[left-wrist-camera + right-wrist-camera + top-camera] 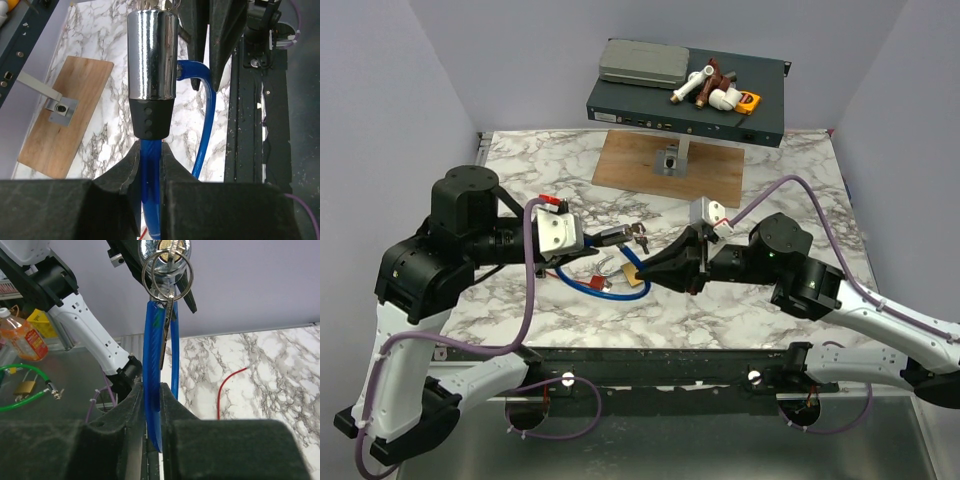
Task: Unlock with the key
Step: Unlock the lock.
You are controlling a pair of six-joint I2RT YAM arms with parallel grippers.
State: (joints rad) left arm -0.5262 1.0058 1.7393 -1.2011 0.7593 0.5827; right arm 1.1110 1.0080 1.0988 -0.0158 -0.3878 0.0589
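Note:
A blue cable lock has a chrome cylinder head [151,55] with a black collar [150,117]. My left gripper [150,152] is shut on the blue cable [150,170] just below that collar, and holds the head above the table [620,236]. A key sits in the end of the cylinder [165,247], with rings and a second key [167,325] hanging from it. My right gripper [152,390] is shut on another stretch of the blue cable [152,355], below the keys. In the top view it [648,270] sits right of the lock head.
A wooden board with a metal bracket [670,165] lies behind. A dark box [685,105] at the back carries a grey case, pipe pieces and a tape measure. A brass padlock [632,277] and red cable [582,285] lie below the grippers. A green cable lock [22,390] and an orange bottle [20,337] show off the table.

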